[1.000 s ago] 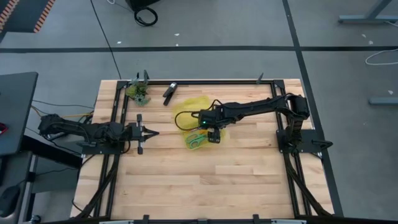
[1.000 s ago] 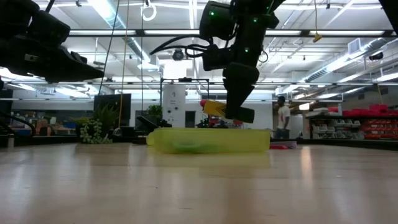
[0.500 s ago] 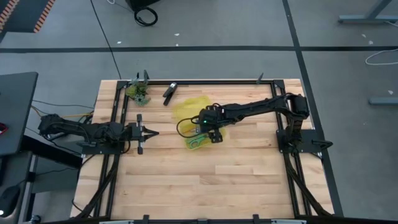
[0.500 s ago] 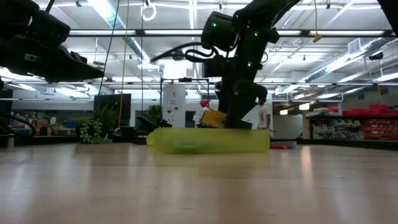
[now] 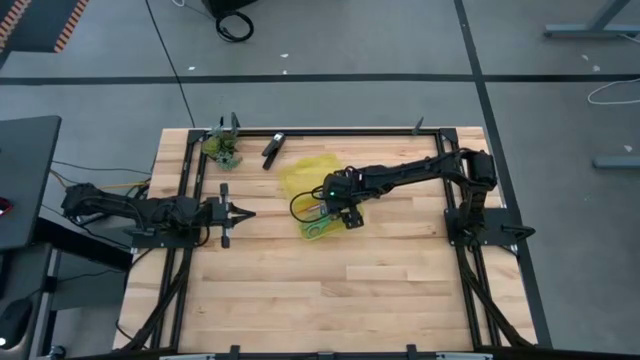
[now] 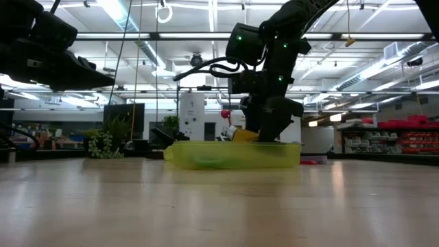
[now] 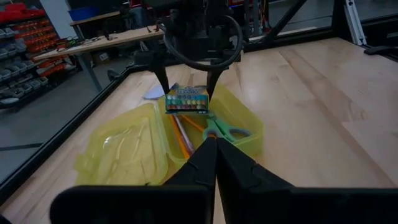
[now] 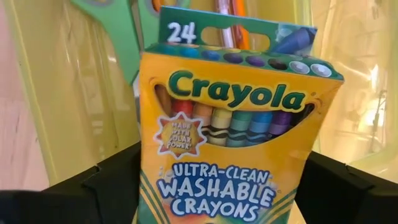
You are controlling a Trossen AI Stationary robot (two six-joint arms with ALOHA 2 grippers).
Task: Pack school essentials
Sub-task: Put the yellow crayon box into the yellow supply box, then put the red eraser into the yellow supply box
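- Crayon box is pinched between the right gripper jaws, held upright directly over the open yellow case.
- Case already holds green-handled scissors and orange pencils, lying lengthwise along the tray beneath the box.
- Judgement: the box needs only a short descent; its long axis should be laid along the tray.
- Left gripper waits well apart, jaws pressed together.

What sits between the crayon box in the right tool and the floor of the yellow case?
The right tool holds the crayon box over the open yellow case. Green-handled scissors and orange pencils already lie in the case under it, so the box would likely settle on them. Nothing else visible blocks the drop.
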